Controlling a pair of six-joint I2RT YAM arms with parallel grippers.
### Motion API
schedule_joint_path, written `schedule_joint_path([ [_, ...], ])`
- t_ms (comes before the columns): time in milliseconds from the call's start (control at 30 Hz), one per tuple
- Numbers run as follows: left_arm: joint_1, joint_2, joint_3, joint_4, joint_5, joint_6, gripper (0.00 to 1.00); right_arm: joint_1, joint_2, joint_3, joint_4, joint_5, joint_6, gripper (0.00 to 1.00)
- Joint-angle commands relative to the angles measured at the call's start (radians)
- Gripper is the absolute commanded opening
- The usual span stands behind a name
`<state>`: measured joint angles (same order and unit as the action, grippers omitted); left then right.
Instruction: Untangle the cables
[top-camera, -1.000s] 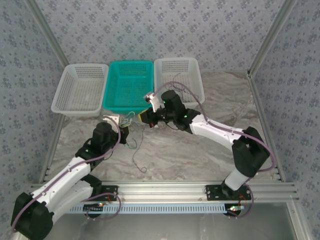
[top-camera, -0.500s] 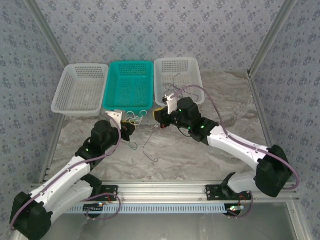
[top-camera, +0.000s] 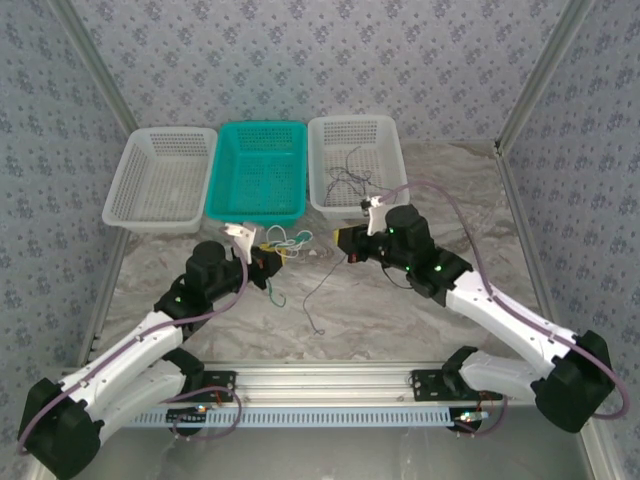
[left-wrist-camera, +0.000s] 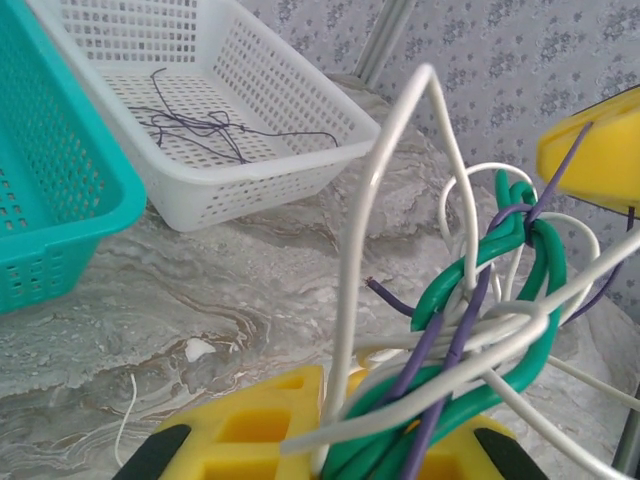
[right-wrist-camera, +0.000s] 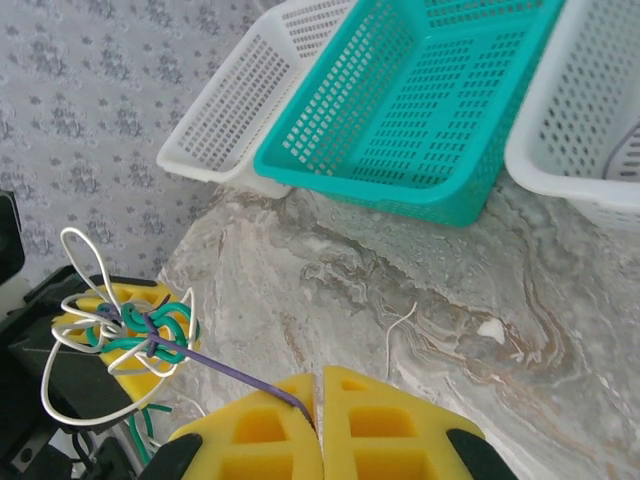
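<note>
Seen from above, left gripper (top-camera: 266, 260) a little left of the frame's centre, just below the teal basket (top-camera: 255, 215). Clenched on the knot of cables (top-camera: 288, 240), with the loops sticking out up and to the right of it. Right gripper (top-camera: 346, 241) just right of centre, below the front wall of the right white basket (top-camera: 316, 170), pointing left toward the knot, near it but apart. Fingers (right-wrist-camera: 380, 430) pressed together, with the purple cable (right-wrist-camera: 240, 378) pinched in the seam between them.

In the right wrist view, this purple cable stretched in a straight line from the bottom edge up and left into the knot at the lower left. In the top view, also a thin dark length going from the right gripper down and left over the table (top-camera: 400, 320), ending in the lower middle of the frame.

In the left wrist view, knot very close, right of centre. Green cable (left-wrist-camera: 545, 270) in thick curved loops. White cable (left-wrist-camera: 358, 220) rising in one tall narrow arch and several smaller rings. Purple strands threaded through both. All of it coming out from between the yellow pads (left-wrist-camera: 260, 440) at the bottom edge.

Another dark wire (top-camera: 348, 180) loose inside the right white basket. Left white basket (top-camera: 150, 222) at the upper left. Small white scrap of wire (right-wrist-camera: 398, 338) on the table, below the teal basket.
</note>
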<state>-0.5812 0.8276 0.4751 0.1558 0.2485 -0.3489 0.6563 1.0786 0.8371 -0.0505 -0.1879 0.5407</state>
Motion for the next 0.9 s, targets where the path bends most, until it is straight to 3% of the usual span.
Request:
schedule_joint_path([
  [0, 0.109, -0.030, -0.060, -0.279, -0.405, -0.085, 0.15, -0.282, -0.130, -0.022, -0.068, 0.673, 0.099, 0.00],
  [67, 0.109, -0.026, -0.068, -0.248, -0.370, -0.078, 0.16, -0.292, -0.112, -0.035, 0.035, 0.481, 0.032, 0.00],
  [133, 0.109, -0.014, -0.082, -0.172, -0.275, -0.062, 0.19, -0.285, -0.061, -0.036, 0.175, 0.155, -0.041, 0.00],
  [200, 0.106, 0.001, -0.090, -0.100, -0.174, -0.049, 0.22, -0.228, -0.019, -0.008, 0.218, 0.025, -0.060, 0.00],
  [267, 0.103, 0.024, -0.085, -0.045, -0.096, -0.044, 0.32, -0.169, 0.029, 0.028, 0.248, -0.090, -0.091, 0.00],
  [433, 0.098, 0.009, -0.066, 0.006, 0.015, -0.031, 0.75, -0.112, 0.060, 0.105, 0.209, -0.149, -0.154, 0.00],
  [533, 0.103, -0.060, -0.064, -0.015, 0.004, -0.041, 0.91, -0.116, 0.061, 0.131, 0.184, -0.196, -0.197, 0.00],
  [667, 0.159, -0.121, -0.028, -0.046, 0.056, -0.123, 0.95, -0.120, 0.069, 0.163, 0.162, -0.321, -0.254, 0.00],
  [867, 0.270, -0.009, 0.066, 0.077, 0.345, -0.316, 0.85, -0.131, 0.064, 0.187, 0.132, -0.320, -0.279, 0.00],
])
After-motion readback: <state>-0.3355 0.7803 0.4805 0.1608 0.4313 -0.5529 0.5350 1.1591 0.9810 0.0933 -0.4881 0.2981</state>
